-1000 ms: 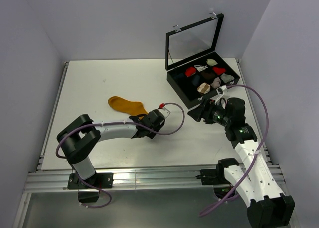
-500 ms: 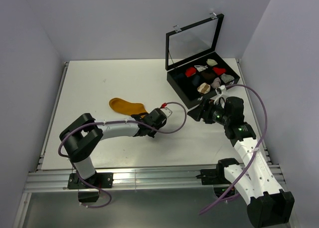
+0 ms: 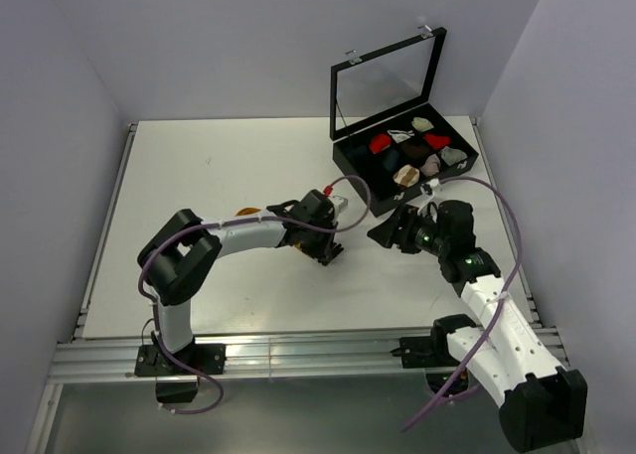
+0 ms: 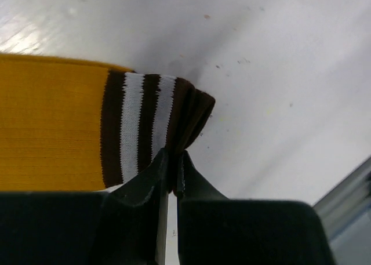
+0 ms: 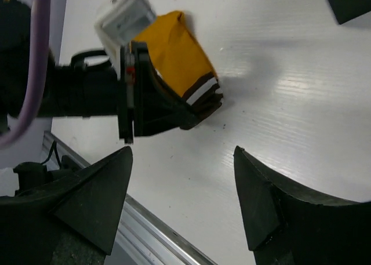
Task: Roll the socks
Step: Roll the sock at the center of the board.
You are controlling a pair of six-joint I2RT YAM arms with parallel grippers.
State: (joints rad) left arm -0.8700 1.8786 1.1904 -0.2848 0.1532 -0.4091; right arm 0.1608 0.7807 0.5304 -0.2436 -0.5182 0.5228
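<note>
Sock [image 4: 52, 126]: left side of my left wrist view, not rolled.
Left gripper [image 4: 173, 160]: pinches its cuff [image 4: 151, 126] tight.
Right gripper [image 5: 182, 160]: wide, holds nothing.
Done: I have the cuff.
Left: all the rolling, I think.

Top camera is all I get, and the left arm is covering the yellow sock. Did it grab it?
Observer: Yes. In the left wrist view the left tool is shut on the sock, pinching its dark cuff.
Operator: Is the cuff all dark?
Observer: No, it has two white stripes across it.
Operator: What is the other arm doing?
Observer: The right wrist view shows the right tool open and apart from the sock. Only bare table shows between its fingers.
</note>
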